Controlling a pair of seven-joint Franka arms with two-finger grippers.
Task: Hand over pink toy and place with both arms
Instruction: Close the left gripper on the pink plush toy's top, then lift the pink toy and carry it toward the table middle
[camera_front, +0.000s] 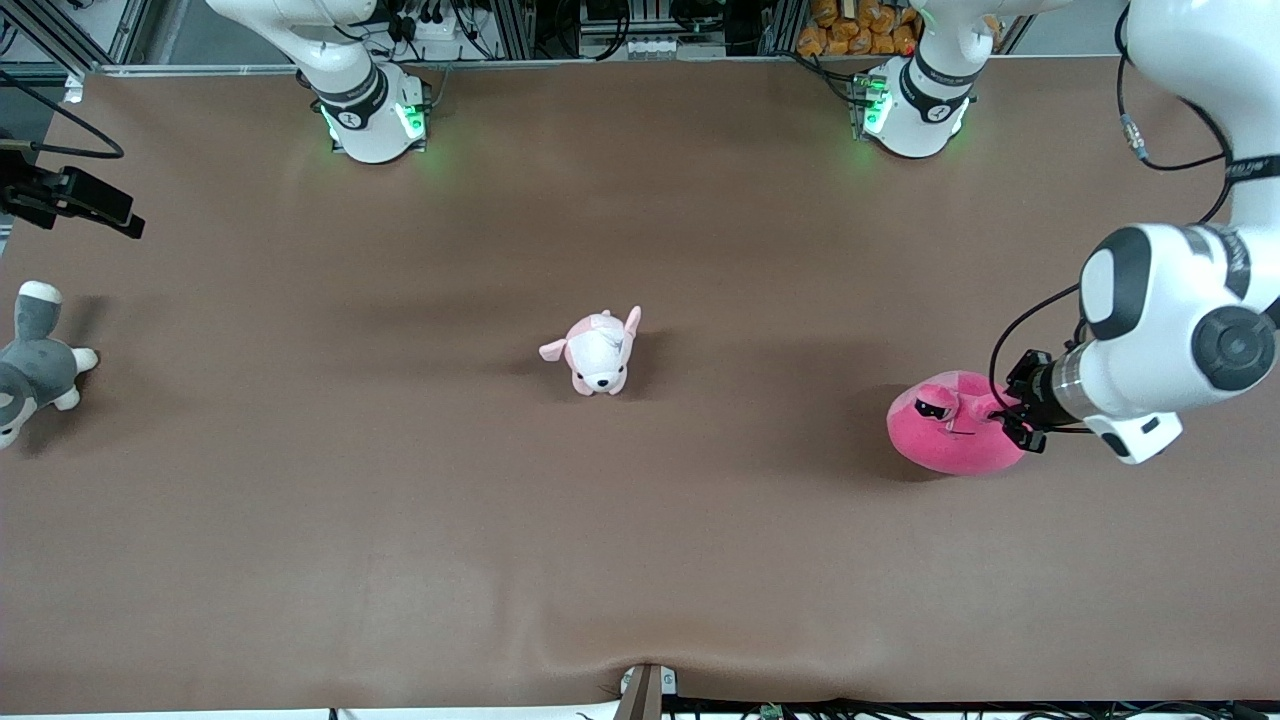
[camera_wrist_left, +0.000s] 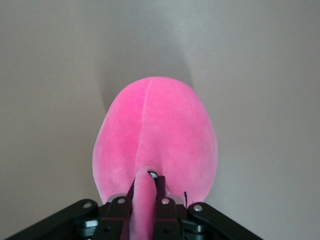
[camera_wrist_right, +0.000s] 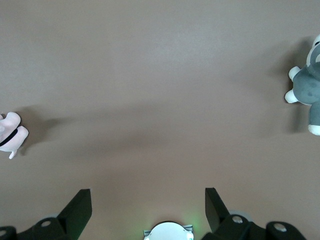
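Left gripper (camera_front: 1003, 418) pinches round hot-pink toy (camera_front: 950, 440).

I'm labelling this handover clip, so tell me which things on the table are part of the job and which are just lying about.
Part of the job:
- pink toy, at the left arm's end of the table
- left gripper, shut on a fold of it
- right gripper, open above bare table, waiting

Just lying about:
- pale pink puppy plush, mid-table
- grey-and-white plush animal, at the right arm's end
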